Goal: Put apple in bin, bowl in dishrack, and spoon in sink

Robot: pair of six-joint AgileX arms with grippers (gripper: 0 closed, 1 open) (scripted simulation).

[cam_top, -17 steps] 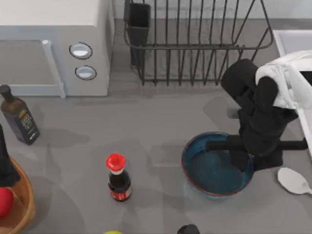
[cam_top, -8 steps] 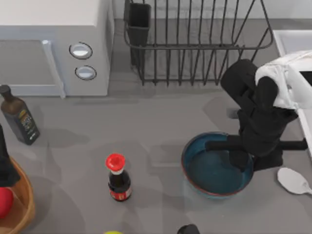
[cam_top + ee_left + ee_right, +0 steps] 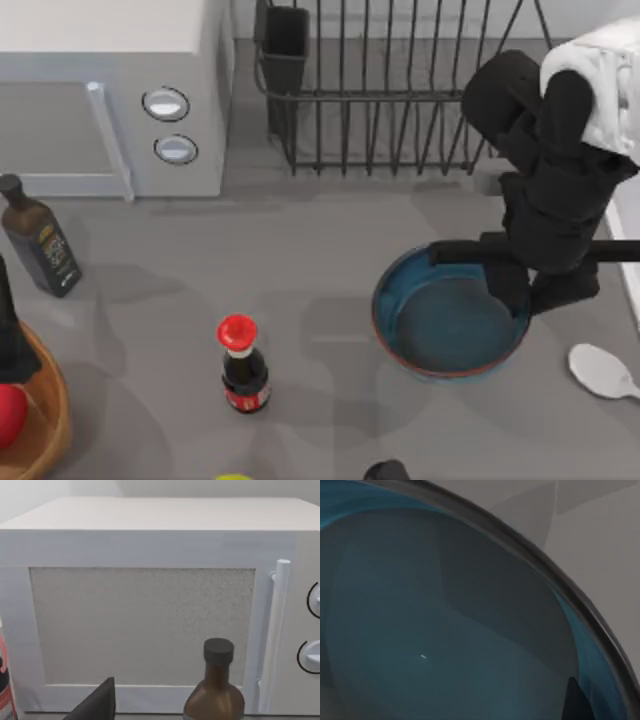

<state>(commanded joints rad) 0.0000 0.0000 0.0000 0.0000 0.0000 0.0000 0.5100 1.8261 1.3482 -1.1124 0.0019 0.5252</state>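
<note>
While the apple (image 3: 8, 414) sits in the bin (image 3: 55, 425), the right pincer (image 3: 528, 296) clamps the bowl (image 3: 450, 325) by its rim — dishrack (image 3: 400, 90) beyond it, spoon (image 3: 603, 370) just beside, untouched

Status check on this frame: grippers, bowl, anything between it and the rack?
Right gripper shut on the bowl at its right rim. Bowl tilted, partly raised. Path to dishrack open. Left arm idle near the microwave.
</note>
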